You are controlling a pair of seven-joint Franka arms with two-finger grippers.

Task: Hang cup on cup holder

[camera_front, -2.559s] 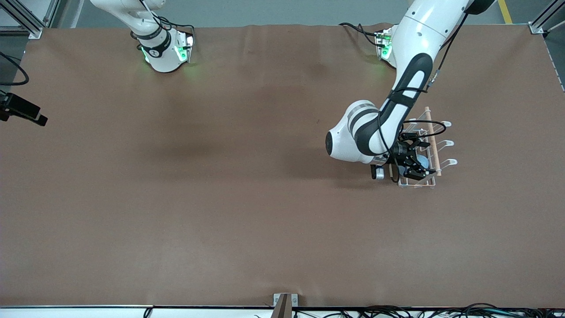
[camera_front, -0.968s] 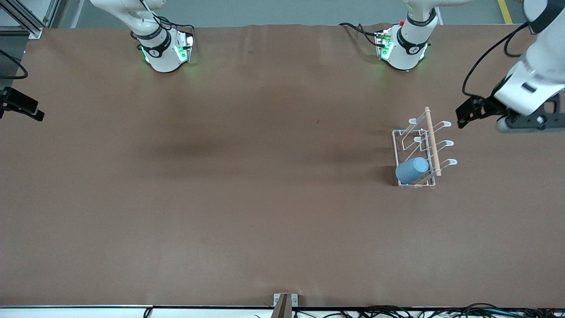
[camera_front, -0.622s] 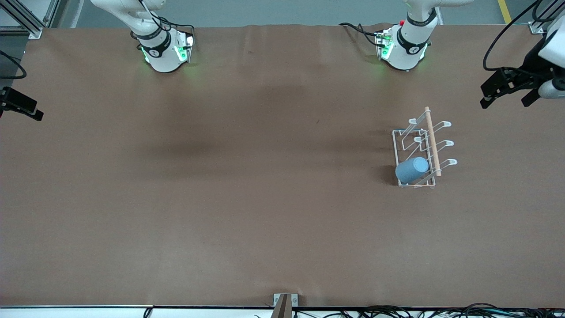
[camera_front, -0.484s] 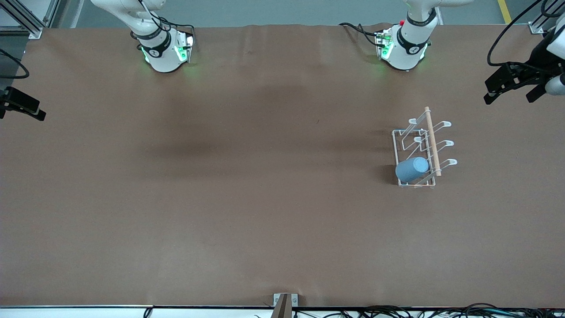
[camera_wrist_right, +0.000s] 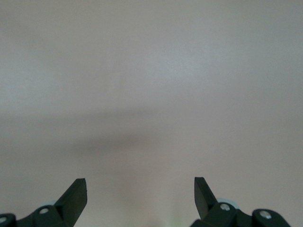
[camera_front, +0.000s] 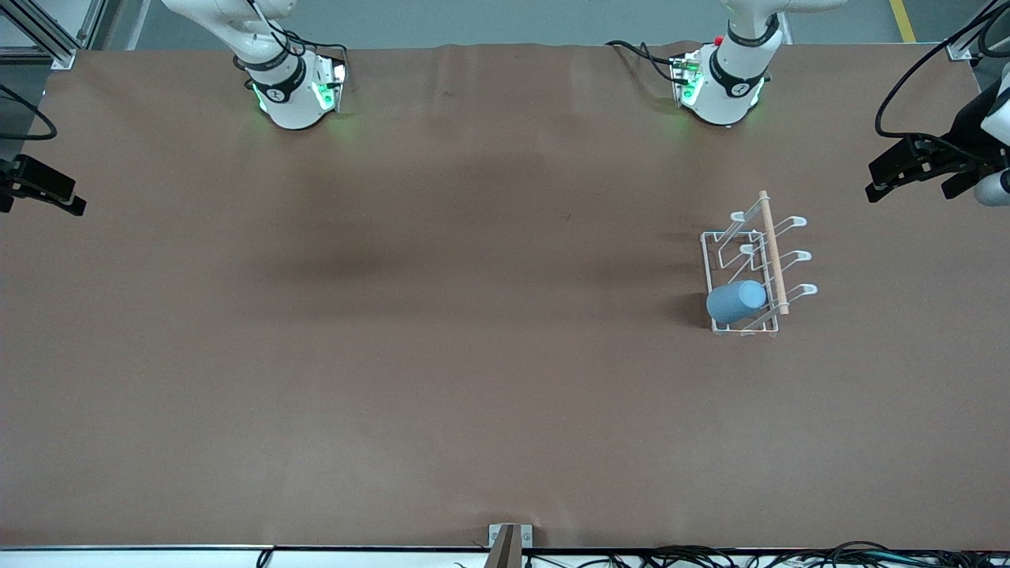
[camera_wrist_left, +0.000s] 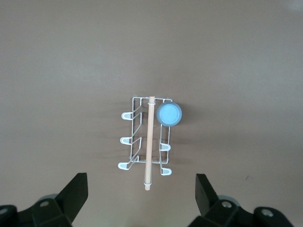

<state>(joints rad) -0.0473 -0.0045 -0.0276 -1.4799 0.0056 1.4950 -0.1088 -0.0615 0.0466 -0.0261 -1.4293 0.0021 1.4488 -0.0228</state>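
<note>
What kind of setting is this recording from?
Most likely a robotics lab test bench: two arm bases bolted to a table under a brown cover, aluminium framing at a corner, and only a cup holder with a cup on it.

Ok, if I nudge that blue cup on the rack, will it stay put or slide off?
Probably stays under a light nudge: the cup sits over a prong of the cup holder, at the corner nearest the front camera. It looks like smooth, handleless plastic, so likely light and slippery. A sideways push might shift the wire rack too. The left gripper is open, high above it.
</note>
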